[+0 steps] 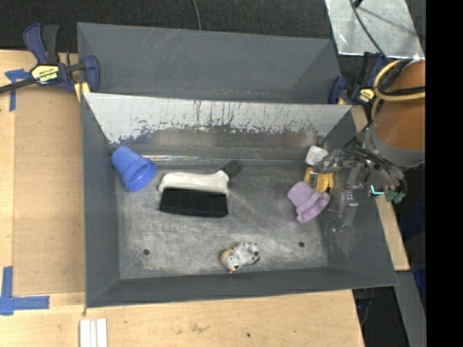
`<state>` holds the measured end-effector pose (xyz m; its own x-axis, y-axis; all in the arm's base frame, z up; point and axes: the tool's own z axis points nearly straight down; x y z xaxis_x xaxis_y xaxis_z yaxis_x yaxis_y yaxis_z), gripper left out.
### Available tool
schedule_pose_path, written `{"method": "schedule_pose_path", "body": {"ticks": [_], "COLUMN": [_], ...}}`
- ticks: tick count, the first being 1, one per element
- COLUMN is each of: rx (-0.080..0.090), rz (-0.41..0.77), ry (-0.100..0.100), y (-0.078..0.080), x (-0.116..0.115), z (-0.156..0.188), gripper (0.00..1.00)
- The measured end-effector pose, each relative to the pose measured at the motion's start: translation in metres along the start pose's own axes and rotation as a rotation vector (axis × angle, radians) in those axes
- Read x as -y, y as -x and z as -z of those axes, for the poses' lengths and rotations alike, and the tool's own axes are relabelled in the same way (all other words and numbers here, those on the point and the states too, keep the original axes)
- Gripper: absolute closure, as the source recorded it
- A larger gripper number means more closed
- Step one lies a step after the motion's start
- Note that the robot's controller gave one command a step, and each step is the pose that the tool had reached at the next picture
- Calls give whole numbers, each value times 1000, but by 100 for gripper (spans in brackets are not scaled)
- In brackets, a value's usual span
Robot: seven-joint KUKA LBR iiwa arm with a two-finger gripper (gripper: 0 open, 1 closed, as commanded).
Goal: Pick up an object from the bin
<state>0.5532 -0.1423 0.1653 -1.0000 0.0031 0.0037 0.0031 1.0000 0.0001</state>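
- Camera view, from above: the end effector (346, 207) sits low in the grey bin (217, 132), well to the right of the black brush (194, 195) with its white back and close to the bin's right wall.
- State of the end effector: whether it is open or closed cannot be told, and nothing can be seen held in it.
- Nearest thing: a yellow and black object at the fingers; just below it, a soft purple lump (308, 202), right of the brush and just beside the end effector. It appears to lie on the bin floor, and contact cannot be confirmed.
- Other contents: a blue cup (132, 168) on its side just up and left of the brush, and a small white and brown thing (239, 256) below the brush and a little to its right.
- Judged stage: the approach seems complete but the pick is not yet made.
- Risk 1: the purple lump looks limp, so a grip on its edge could slip or let it sag free on lifting.
- Risk 2: with the end effector offset to the lump's right, closing may pinch only a fold or miss.
- Risk 3: the right wall is near, and a sideways correction that way could strike it.
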Motion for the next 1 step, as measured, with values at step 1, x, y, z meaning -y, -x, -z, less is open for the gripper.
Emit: {"method": "schedule_pose_path", "body": {"ticks": [1], "rx": [6], "rz": [2], "ry": [-1], "y": [1], "x": [-1], "z": [4], "gripper": [0]}}
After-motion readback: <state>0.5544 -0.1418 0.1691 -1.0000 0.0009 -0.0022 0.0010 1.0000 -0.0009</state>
